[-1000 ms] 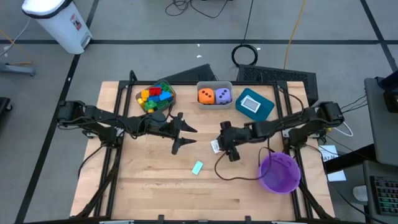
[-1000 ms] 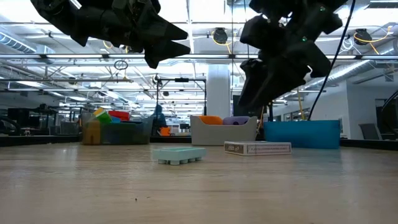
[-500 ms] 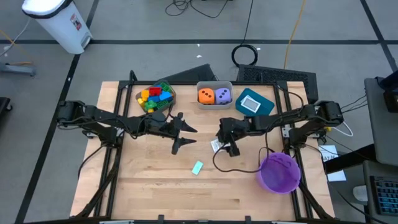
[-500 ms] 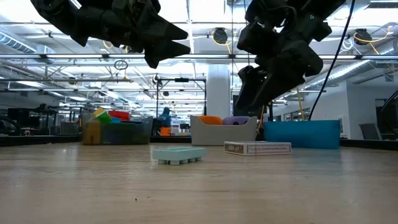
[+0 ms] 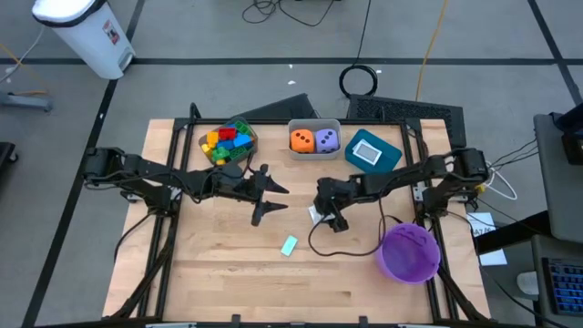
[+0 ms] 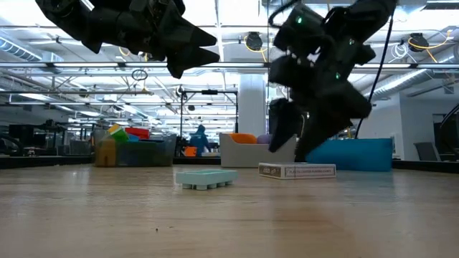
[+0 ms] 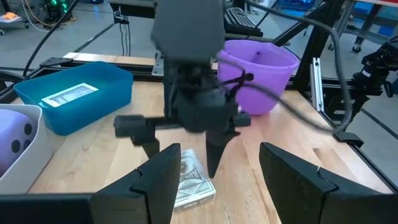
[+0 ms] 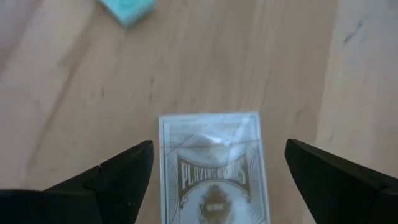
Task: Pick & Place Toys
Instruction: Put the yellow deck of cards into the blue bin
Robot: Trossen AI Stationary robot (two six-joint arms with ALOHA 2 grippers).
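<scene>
We see a pale wooden table (image 5: 228, 273) in a black frame, standing on a grey floor (image 5: 182, 32) crossed by dark lines; a white bin (image 5: 86, 32) stands on the floor beyond the table's far left corner; a coiled black cable (image 5: 360, 80) and a thin yellow cable (image 5: 433, 46) lie past the far edge; to the right we make out a dark desk with a keyboard (image 5: 565, 278). From table height, the room behind is a large open hall; pipes and rails run under the ceiling (image 6: 237, 68); long lamps give bright white light; a white column (image 6: 252, 104) rises in the middle; a person in blue (image 6: 201, 136) shows far off.
</scene>
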